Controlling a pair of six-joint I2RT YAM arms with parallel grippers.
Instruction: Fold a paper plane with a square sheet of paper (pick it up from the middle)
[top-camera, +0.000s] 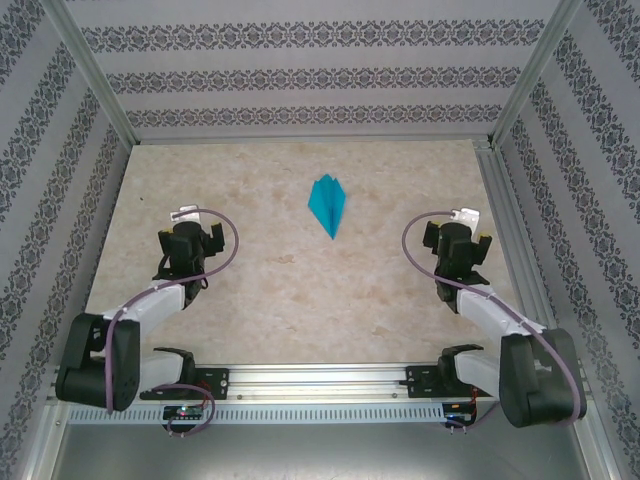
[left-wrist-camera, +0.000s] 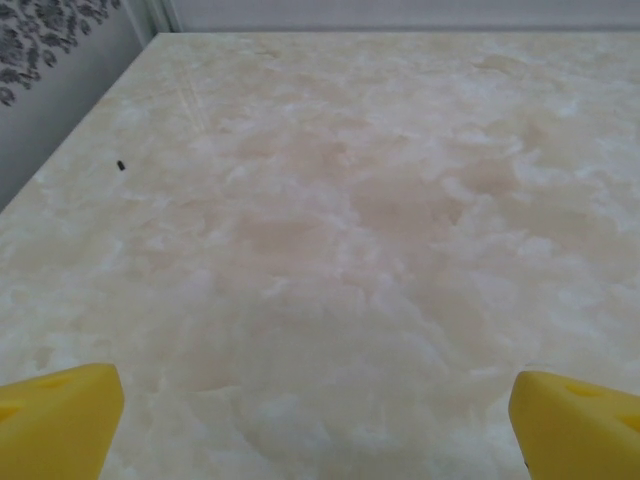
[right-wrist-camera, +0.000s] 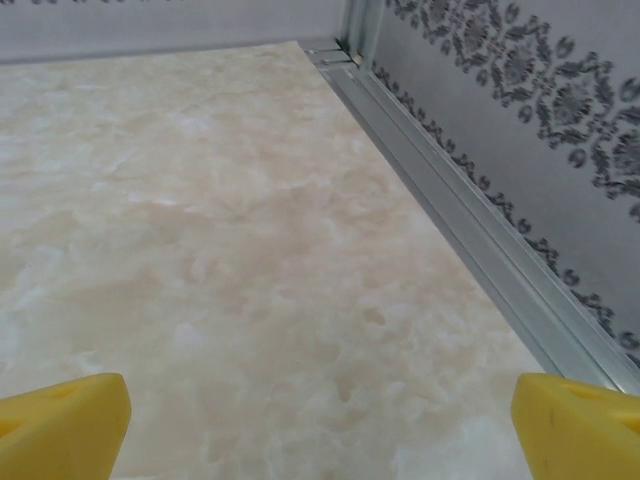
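Turquoise-blue paper, folded into the one paper plane (top-camera: 327, 203), lies flat on the far middle of the table (top-camera: 250, 290); its sharp tip points toward the near side and slightly right, and its wider layered end faces the far wall. It touches neither arm and sits well apart from both, farther out than either gripper and roughly between their lines. There are two arms and two grippers. The left gripper (top-camera: 189, 232) hangs over the left half of the table and the right gripper (top-camera: 458, 235) over the right half; each one is spread wide with nothing between its jaws. In the wrist views the yellow fingertips (left-wrist-camera: 55, 425) of the left and the yellow fingertips (right-wrist-camera: 60, 425) of the right stand at opposite lower corners, four tips in all, with bare marbled beige surface between them. The table's far, left and right edges meet patterned walls (top-camera: 300, 75); a metal rail (right-wrist-camera: 470, 230) runs along the right edge, near the right gripper. One small dark speck (left-wrist-camera: 121, 165) lies near the left edge.
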